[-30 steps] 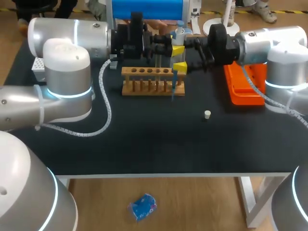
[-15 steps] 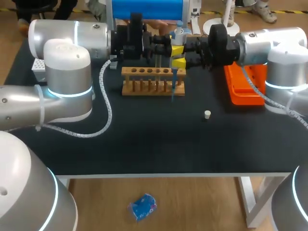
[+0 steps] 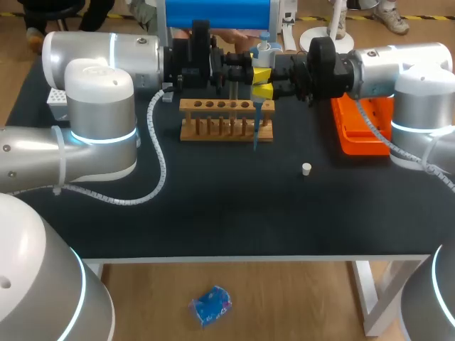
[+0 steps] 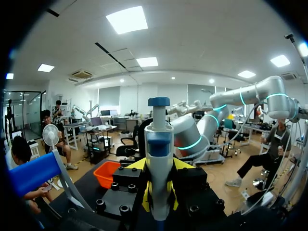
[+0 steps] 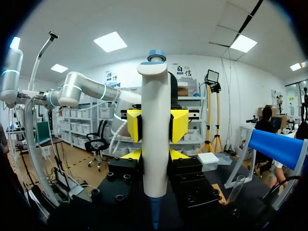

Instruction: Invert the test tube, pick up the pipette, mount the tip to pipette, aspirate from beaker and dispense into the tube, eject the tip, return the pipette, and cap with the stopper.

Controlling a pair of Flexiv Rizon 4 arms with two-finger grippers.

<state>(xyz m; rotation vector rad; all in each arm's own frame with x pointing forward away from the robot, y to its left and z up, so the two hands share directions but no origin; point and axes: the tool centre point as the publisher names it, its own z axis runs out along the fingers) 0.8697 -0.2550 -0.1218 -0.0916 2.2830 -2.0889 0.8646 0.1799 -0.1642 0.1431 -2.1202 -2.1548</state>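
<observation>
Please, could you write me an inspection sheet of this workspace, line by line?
Surface: black table top.
Job's things: pipette upright, held near the wooden rack; white stopper lies alone on the table.
Clutter: orange tray at the right; white box at the far left.
Grippers: left gripper and right gripper, jaws shut on the pipette from opposite sides.
Cables: white wrapped cable hanging from the left arm above the table.
Surroundings: nothing seen touching the table.
</observation>
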